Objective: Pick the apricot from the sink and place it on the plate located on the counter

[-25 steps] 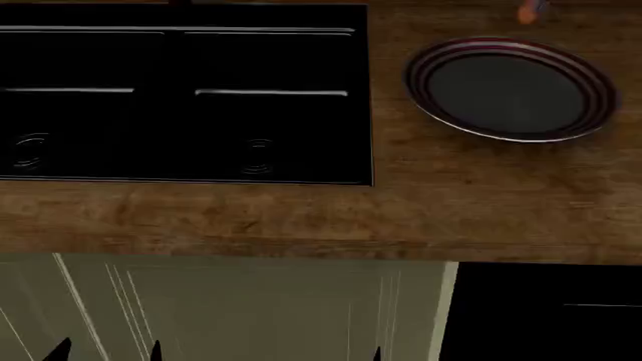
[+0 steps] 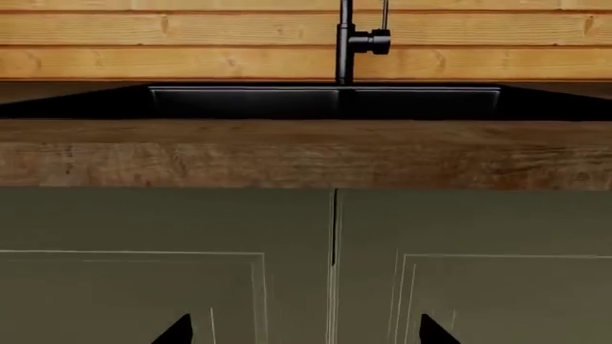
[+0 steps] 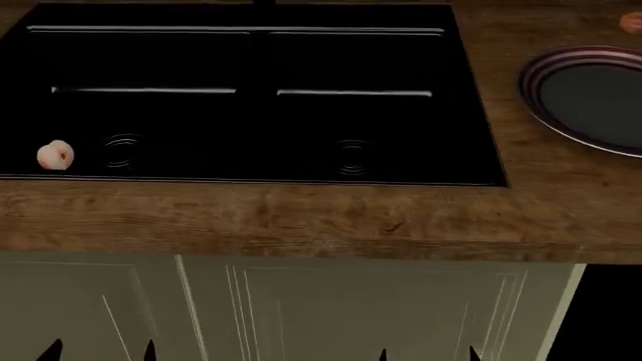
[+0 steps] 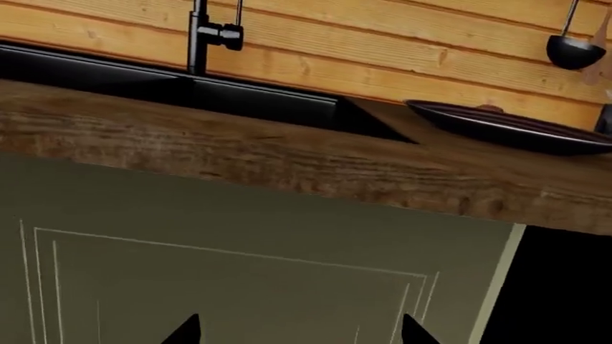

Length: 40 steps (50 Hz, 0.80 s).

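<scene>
Dim, flat, sharp simulator render

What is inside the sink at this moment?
In the head view the sink holds one apricot, lying on the basin floor near the front left corner, beside the left of two drains. Nothing else shows, though the basin's far left end is out of frame.

apricot (image 3: 56, 155) in sink (image 3: 251, 113) (left end) | plate (image 3: 592, 98) on counter (image 3: 301, 218), right

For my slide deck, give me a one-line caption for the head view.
Apricot lies at the sink's left end; plate waits on the counter to the right.
</scene>
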### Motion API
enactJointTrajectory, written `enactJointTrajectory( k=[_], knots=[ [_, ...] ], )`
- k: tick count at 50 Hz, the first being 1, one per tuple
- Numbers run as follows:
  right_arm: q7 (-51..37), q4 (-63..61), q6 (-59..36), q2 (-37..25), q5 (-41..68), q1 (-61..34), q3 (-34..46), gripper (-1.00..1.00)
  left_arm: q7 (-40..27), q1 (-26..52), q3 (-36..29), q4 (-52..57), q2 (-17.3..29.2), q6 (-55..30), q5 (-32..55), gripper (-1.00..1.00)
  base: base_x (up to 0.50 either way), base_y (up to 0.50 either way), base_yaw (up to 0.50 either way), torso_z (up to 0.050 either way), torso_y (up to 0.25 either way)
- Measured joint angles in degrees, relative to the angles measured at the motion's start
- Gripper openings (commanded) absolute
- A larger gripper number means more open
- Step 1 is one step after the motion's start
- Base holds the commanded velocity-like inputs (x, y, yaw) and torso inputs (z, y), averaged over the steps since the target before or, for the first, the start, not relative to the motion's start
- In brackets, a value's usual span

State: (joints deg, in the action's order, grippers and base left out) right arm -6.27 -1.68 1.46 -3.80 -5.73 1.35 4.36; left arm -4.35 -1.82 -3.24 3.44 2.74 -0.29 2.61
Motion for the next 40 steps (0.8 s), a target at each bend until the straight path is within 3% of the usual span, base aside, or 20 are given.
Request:
enactJointTrajectory(
  k=[34,40],
  knots=[
    [-3.61,-2.51,-0.07,-2.48,0.86,1.17,2.48,1.00,-3.28,-1.79,-2.32,3.26,3.12,0.71,2.85,1.00,0.01,0.50,0.00,0.000,0.000],
    [-3.93,-2.80,-0.06,-2.80,1.06,1.22,2.97,1.00,-3.88,-2.03,-2.61,3.81,3.64,0.74,3.07,1.00,0.00,0.00,0.00,0.000,0.000]
  ],
)
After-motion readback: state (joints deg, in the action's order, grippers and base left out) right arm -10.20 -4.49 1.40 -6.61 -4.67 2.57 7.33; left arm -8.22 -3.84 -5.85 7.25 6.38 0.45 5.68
